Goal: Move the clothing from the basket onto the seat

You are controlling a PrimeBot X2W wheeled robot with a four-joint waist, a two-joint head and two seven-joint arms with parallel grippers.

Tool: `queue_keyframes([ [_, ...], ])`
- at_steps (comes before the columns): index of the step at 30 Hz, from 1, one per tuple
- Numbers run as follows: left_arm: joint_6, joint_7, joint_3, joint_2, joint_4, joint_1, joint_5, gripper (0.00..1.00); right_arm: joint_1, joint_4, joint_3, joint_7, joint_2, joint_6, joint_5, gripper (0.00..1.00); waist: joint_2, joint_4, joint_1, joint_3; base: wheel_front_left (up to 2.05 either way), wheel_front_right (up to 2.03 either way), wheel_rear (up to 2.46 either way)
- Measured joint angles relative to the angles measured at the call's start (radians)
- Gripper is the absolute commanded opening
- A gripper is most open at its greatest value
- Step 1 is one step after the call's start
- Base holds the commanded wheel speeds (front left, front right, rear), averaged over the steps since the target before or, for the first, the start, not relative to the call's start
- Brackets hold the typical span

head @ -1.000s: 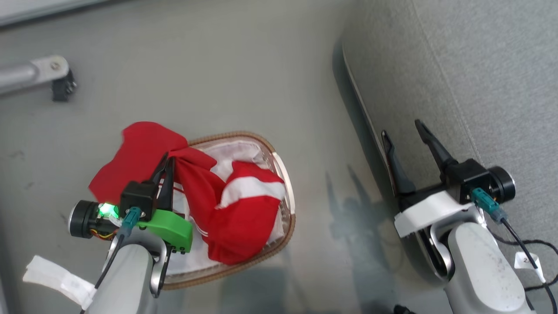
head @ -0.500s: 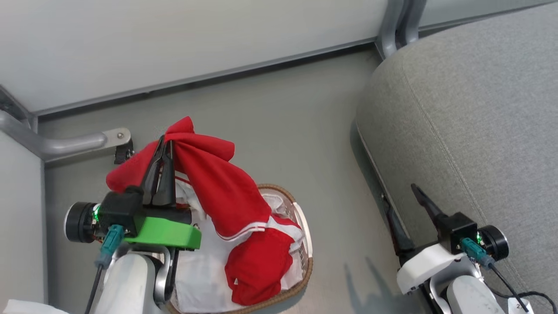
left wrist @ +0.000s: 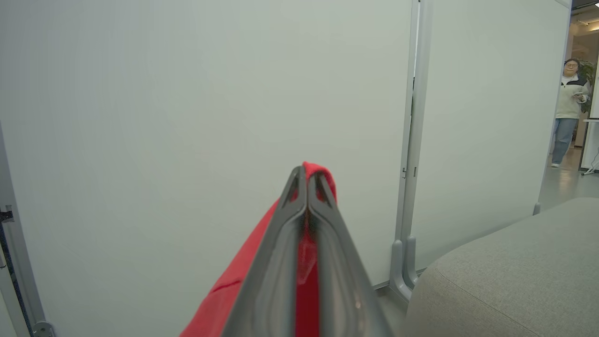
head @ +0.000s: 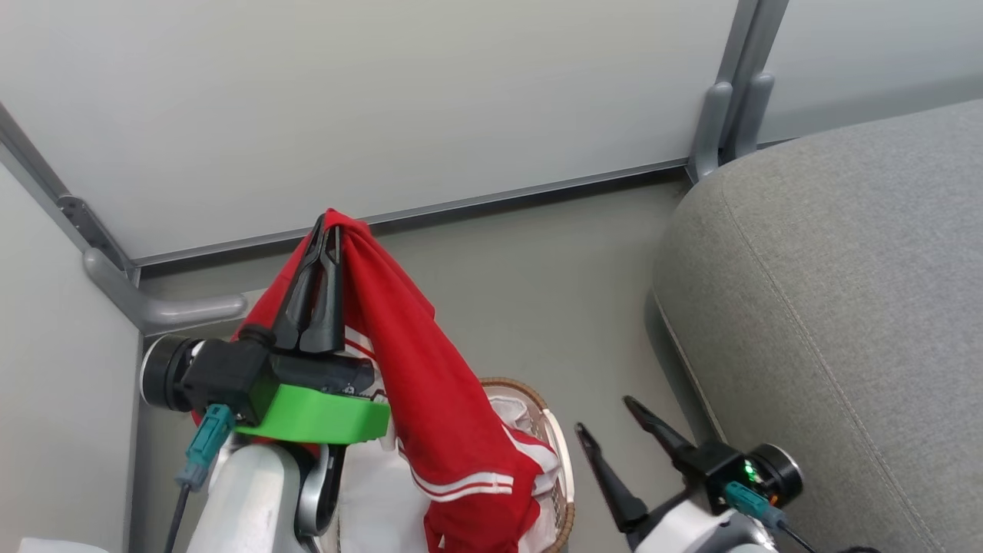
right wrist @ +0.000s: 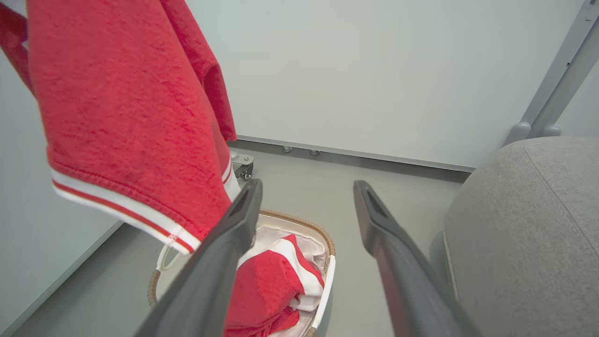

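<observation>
**Left gripper (head: 326, 230) clamped on clothing (head: 430, 399)**

Its closed fingers pinch a fold at the garment's top. The cloth hangs long-axis down over the basket (head: 534, 390), where more red cloth lies. The right gripper (head: 603, 413), jaws spread and empty, sits nearer the seat (head: 845, 307), which lies to the held garment's right.

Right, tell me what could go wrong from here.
1. The left gripper pinches the clothing by just a small fold at its tips; it might slip out on the way to the seat.
2. Its lower edge hangs close above the basket and could snag the rim.
3. The open right gripper stands between basket and seat, so the trailing cloth may catch on it.
</observation>
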Motion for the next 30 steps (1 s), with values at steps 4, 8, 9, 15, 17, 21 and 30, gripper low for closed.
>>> queue_keyframes([
  [4,0.008,0.0,-0.024,0.0,-0.008,0.001,-0.008,0.0,-0.073,-0.055,0.146,0.0,0.0,0.0,0.049,1.0,0.0,0.022,0.0,-0.004,0.0,0.0,0.0],
  [8,0.008,0.0,-0.046,0.0,-0.008,0.002,-0.011,0.0,-0.17,-0.072,0.263,0.0,0.001,0.0,0.075,1.0,0.0,0.035,0.0,0.001,0.0,0.0,0.0],
  [9,0.008,0.0,-0.055,-0.001,-0.007,0.002,-0.013,0.0,-0.202,-0.071,0.287,0.0,0.001,0.0,0.086,1.0,0.0,0.038,0.0,0.003,0.0,0.0,0.0],
  [15,0.007,0.0,-0.118,-0.001,-0.012,-0.012,-0.027,0.0,-0.352,-0.012,0.351,0.0,0.0,0.0,0.116,1.0,0.0,0.067,0.0,0.019,0.0,0.0,0.0],
  [17,0.006,0.0,-0.148,-0.001,-0.02,-0.024,-0.037,0.0,-0.387,0.011,0.354,0.0,-0.001,0.0,0.118,1.0,0.0,0.082,0.0,0.025,0.0,0.0,0.0],
  [21,0.006,0.0,-0.193,-0.001,-0.03,-0.037,-0.051,0.0,-0.421,0.067,0.347,0.0,0.001,0.0,0.117,1.0,0.0,0.11,0.0,0.038,0.0,0.0,0.0],
  [30,0.003,0.0,-0.235,-0.001,-0.049,-0.046,-0.053,0.0,-0.433,0.153,0.352,0.0,0.001,0.0,0.178,0.0,0.0,0.147,0.0,0.063,0.0,0.0,0.0],
])
